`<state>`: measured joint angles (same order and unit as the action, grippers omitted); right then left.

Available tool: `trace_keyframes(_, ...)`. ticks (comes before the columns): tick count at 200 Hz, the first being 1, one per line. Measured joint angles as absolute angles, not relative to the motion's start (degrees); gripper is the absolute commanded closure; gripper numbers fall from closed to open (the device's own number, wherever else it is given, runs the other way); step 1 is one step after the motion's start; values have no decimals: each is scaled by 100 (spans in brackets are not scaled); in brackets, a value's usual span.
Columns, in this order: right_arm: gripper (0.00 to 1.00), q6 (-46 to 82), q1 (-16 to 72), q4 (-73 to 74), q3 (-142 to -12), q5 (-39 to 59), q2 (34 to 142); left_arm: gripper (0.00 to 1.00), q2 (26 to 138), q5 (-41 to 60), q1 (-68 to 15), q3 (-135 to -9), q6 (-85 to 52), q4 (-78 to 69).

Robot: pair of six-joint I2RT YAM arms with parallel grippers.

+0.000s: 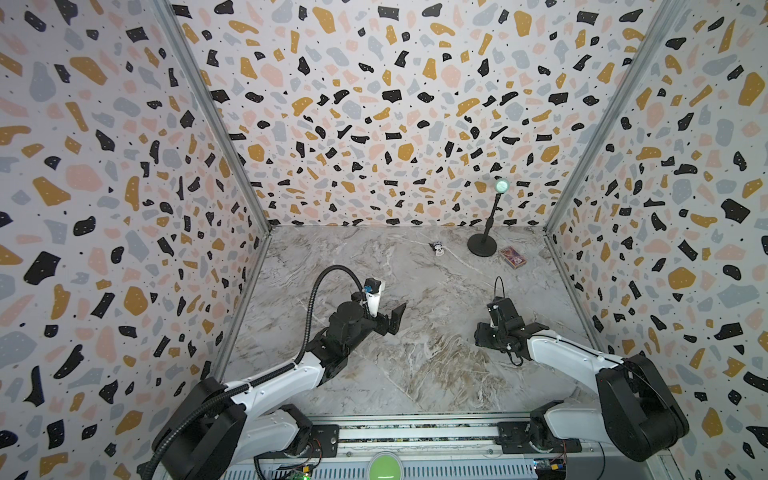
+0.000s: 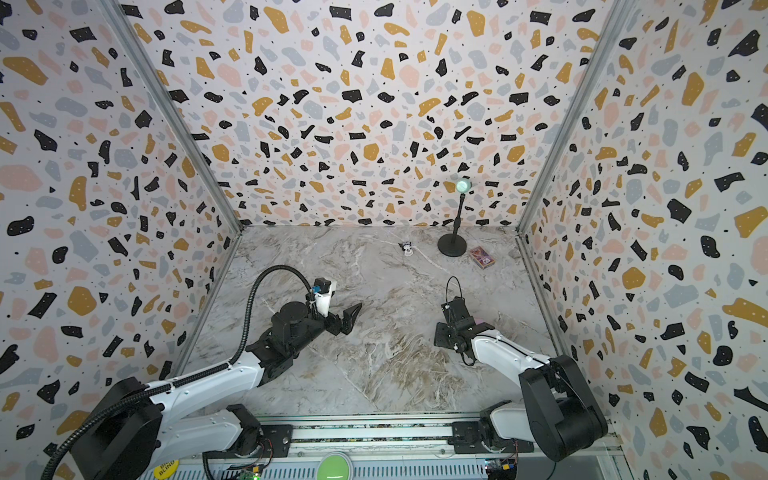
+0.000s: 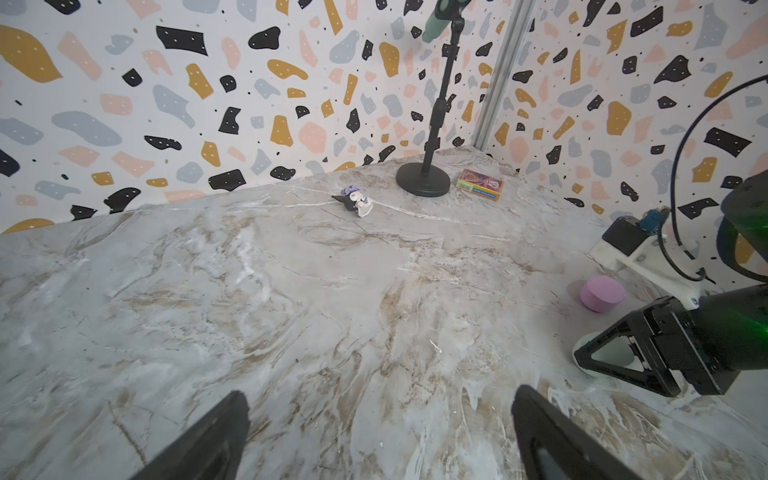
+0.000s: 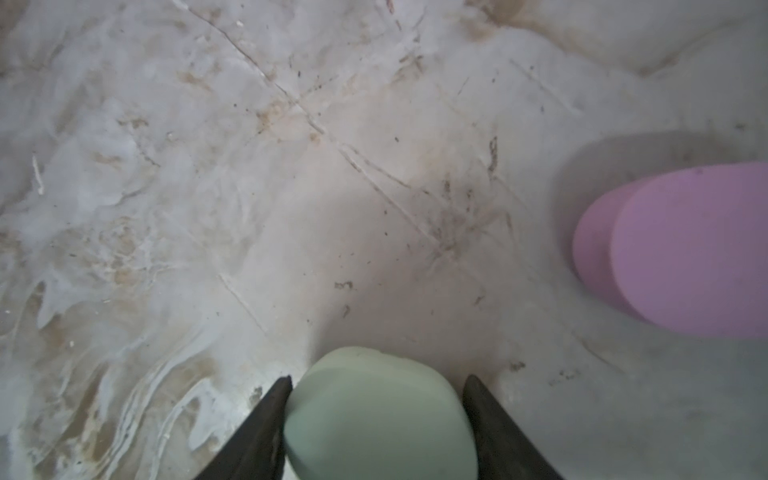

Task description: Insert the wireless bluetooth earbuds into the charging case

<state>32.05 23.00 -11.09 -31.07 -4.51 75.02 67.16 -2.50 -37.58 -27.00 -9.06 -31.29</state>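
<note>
Mint case (image 4: pixel 380 419) was noted pinched in right gripper (image 4: pixel 378 379) (lid seemingly shut); slip off rounded shell was judged possible. Left gripper (image 3: pixel 381 392) was seen open, empty.

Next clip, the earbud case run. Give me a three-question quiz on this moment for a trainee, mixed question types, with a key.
1. True or false: the left gripper is holding something.
2. Fill in: the right gripper has its jaws closed on a ____ case.
3. Where is the pink case?
A) between the left gripper's fingers
B) on the table, beside the right gripper, free of its fingers
C) lifted off the table

Key:
1. False: it is open and empty.
2. Mint-green: the mint-green case sits between the fingers.
3. B
</note>
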Motion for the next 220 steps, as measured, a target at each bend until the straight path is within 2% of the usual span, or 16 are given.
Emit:
trace_keyframes(19, 35, 3203, 2316, -1041, -3107, -467, 7540, 0, 6705, -318, -3708, -2700, -919, -3111)
trace_keyframes(58, 16, 3168, 2327, -987, -3107, -482, 7588, 0, 6510, -471, -3599, -2700, -921, -3063)
trace_keyframes(107, 0, 3065, 2338, -1455, -3328, -486, 7358, 0, 6208, -779, -3371, -2700, -882, -2908)
trace_keyframes(165, 1, 2545, 2316, -1531, -4053, -801, 6751, 0, 5645, -1535, -2556, -2561, -502, -2746)
trace_keyframes(201, 1, 1966, 2206, -738, -3959, -1389, 6831, 0, 5614, -1935, -1715, -2292, -325, -2926)
trace_keyframes(220, 0, 1564, 2053, -34, -3760, -1605, 6991, 0, 5647, -2198, -1538, -1979, -139, -3234)
